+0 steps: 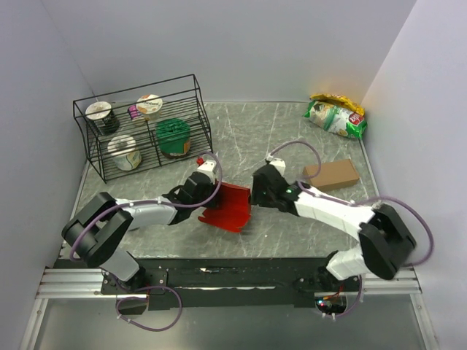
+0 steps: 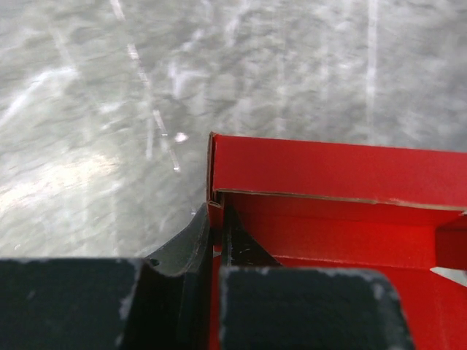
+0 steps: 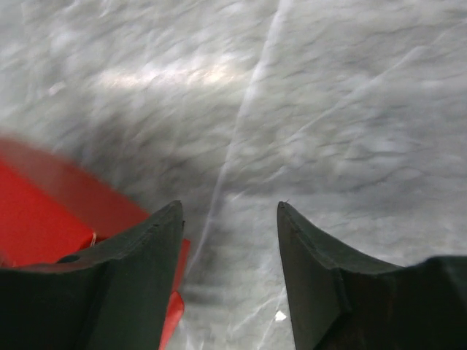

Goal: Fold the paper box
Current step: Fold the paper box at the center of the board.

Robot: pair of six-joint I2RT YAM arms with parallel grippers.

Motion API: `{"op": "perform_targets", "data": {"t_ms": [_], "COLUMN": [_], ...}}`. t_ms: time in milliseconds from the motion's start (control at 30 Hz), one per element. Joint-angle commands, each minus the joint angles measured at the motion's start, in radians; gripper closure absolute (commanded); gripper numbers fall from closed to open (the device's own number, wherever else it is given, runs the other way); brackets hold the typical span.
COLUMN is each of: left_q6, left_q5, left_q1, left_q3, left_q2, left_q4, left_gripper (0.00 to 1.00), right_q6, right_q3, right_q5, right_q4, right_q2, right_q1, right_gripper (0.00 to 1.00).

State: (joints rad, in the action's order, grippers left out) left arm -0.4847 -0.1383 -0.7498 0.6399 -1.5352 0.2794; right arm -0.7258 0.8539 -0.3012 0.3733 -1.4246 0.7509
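Note:
The paper box is bright red card, partly folded, with raised walls, lying on the grey table between the two arms. My left gripper is at its left side. In the left wrist view the left gripper is shut on the box's upright left wall, one finger inside and one outside. My right gripper sits at the box's right edge. In the right wrist view the right gripper is open over bare table, with the red card beside and behind its left finger.
A black wire basket holding several cups and tubs stands at the back left. A plain brown cardboard box lies just behind the right forearm. A green and yellow snack bag sits at the back right. Walls close three sides.

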Motion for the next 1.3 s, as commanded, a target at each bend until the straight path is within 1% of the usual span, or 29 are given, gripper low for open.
{"op": "perform_targets", "data": {"t_ms": [0, 33, 67, 100, 133, 167, 233, 300, 467, 667, 767, 833, 1067, 1167, 1267], "left_q6": [0.038, 0.044, 0.050, 0.051, 0.046, 0.041, 0.037, 0.026, 0.006, 0.008, 0.027, 0.038, 0.028, 0.020, 0.014], "left_q5": [0.253, 0.284, 0.298, 0.310, 0.337, 0.351, 0.373, 0.387, 0.419, 0.459, 0.505, 0.534, 0.563, 0.579, 0.591], "left_q1": [0.047, 0.058, 0.061, 0.067, 0.076, 0.079, 0.086, 0.092, 0.106, 0.121, 0.127, 0.129, 0.147, 0.156, 0.161], "left_q3": [-0.016, -0.017, -0.016, -0.016, -0.016, -0.016, -0.017, -0.017, -0.023, -0.042, -0.060, -0.068, -0.083, -0.086, -0.086], "left_q2": [0.053, 0.056, 0.060, 0.067, 0.069, 0.070, 0.076, 0.081, 0.092, 0.115, 0.121, 0.127, 0.129, 0.126, 0.121], "left_q4": [0.106, 0.106, 0.103, 0.101, 0.103, 0.107, 0.119, 0.126, 0.144, 0.176, 0.207, 0.214, 0.227, 0.239, 0.248], "left_gripper": [0.99, 0.99, 0.99, 0.99, 0.99, 0.99, 0.99, 0.99, 0.99, 0.99, 0.99, 0.99, 0.99, 0.99, 0.99], "right_q6": [0.149, 0.178, 0.198, 0.231, 0.253, 0.267, 0.299, 0.308, 0.312, 0.281, 0.260, 0.252, 0.246, 0.238, 0.241], "right_q3": [-0.105, -0.146, -0.160, -0.171, -0.183, -0.182, -0.185, -0.188, -0.213, -0.254, -0.271, -0.285, -0.334, -0.354, -0.368], "right_q5": [0.329, 0.371, 0.390, 0.408, 0.475, 0.490, 0.549, 0.574, 0.640, 0.626, 0.611, 0.645, 0.761, 0.797, 0.829], "right_q4": [-0.272, -0.305, -0.321, -0.336, -0.346, -0.343, -0.347, -0.349, -0.370, -0.360, -0.346, -0.353, -0.370, -0.370, -0.370], "right_q2": [0.180, 0.211, 0.267, 0.294, 0.312, 0.341, 0.368, 0.377, 0.398, 0.435, 0.466, 0.486, 0.550, 0.593, 0.630], "right_q1": [-0.074, -0.082, -0.093, -0.096, -0.102, -0.105, -0.110, -0.113, -0.114, -0.119, -0.148, -0.172, -0.231, -0.248, -0.255], "right_gripper": [0.44, 0.45, 0.46, 0.48, 0.49, 0.50, 0.53, 0.54, 0.56, 0.56, 0.55, 0.54, 0.51, 0.46, 0.45]}}
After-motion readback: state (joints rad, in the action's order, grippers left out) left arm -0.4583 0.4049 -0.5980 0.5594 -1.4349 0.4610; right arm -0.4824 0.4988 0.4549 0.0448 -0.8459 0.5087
